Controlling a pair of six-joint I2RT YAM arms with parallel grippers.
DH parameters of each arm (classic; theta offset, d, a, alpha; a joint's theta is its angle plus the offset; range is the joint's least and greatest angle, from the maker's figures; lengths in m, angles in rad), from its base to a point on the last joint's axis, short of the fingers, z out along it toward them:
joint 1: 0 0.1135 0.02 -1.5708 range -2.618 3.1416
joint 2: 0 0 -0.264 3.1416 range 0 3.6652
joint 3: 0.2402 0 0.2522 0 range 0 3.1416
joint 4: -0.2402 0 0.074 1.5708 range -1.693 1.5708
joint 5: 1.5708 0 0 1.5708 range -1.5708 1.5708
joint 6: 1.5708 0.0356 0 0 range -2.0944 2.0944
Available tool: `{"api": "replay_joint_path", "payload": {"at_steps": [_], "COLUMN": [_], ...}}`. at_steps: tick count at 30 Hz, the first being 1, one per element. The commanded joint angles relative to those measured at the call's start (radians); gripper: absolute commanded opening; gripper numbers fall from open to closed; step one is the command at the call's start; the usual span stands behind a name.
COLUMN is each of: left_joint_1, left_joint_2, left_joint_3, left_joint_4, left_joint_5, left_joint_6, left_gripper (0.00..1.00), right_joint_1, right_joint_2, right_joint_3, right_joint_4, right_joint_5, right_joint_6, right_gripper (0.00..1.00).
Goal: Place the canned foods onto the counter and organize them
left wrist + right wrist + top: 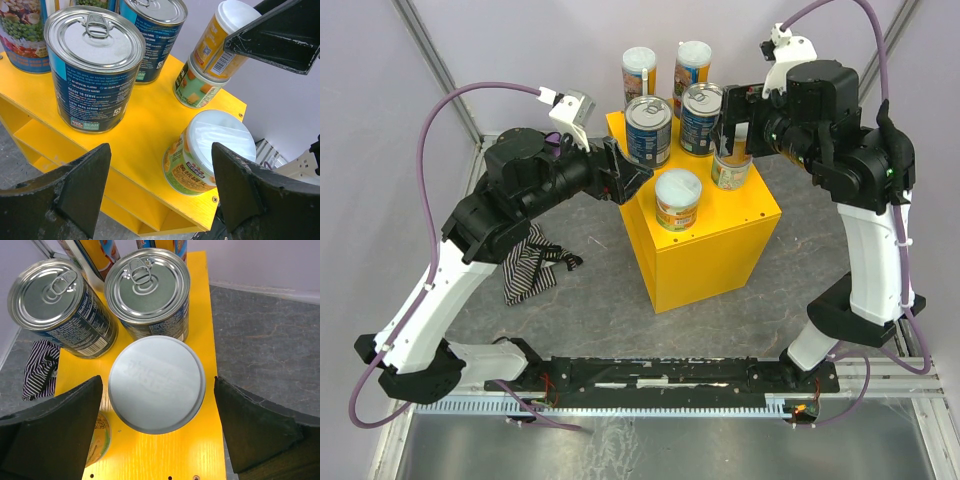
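On top of the large bright yellow box-shaped counter [710,250], which stands in the middle of the grey bench [800,220], I count:

- Far edge: one tall colourful tube with a white cap [639,70] and a second tall colourful tube [692,62] beside it, both upright.
- Next row: a blue-labelled tin with a silver pull-ring top [648,130] and its twin blue-labelled tin [701,118], upright and close together, just in front of the tubes.
- Near end: a short green-and-orange tub with a white lid [678,200], upright and standing alone.
- Right edge: a second short green-and-orange tub [197,90] with a yellow-labelled white-lidded tub [217,42] that appears to rest on top of it, looking a little tilted in the left wrist view.

Hands:
- The right hand [157,387] reaches in from the side over the stacked tub. Its fingers are spread, with a gap on each side of the pale lid, and grip nothing.
- The left hand [161,150] is at the counter's left side, spread wide and empty.

Off the counter: a black-and-white striped cloth [528,268] lies on the bench to the left.

Status: all seven cans I count are on the counter, so the placing looks done. As I judge it, what remains is for the right hand to lift clear without nudging the stacked tub, and perhaps to tidy the loose near end.
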Motion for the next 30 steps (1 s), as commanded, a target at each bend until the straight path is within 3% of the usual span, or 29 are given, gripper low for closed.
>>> {"api": "replay_joint_path", "payload": {"at_steps": [1, 17, 30], "left_joint_1": [0.001, 0.001, 0.002], "left_joint_2": [0.003, 0.0, -0.046], "left_joint_3": [0.037, 0.035, -0.017], "left_joint_4": [0.039, 0.068, 0.126], "left_joint_5": [0.021, -0.017, -0.14], "left_joint_6": [0.072, 0.058, 0.028], "left_gripper": [0.88, 0.88, 0.87], "right_joint_1": [-0.003, -0.002, 0.048], "right_joint_2": [-0.024, -0.127, -0.247], "right_joint_3": [0.005, -0.095, -0.182], "right_joint_4": [0.065, 0.171, 0.33], "right_joint_5": [-0.012, 0.024, 0.026], "right_joint_6": [0.003, -0.024, -0.125], "right_gripper": [1.0, 1.0, 0.99]}}
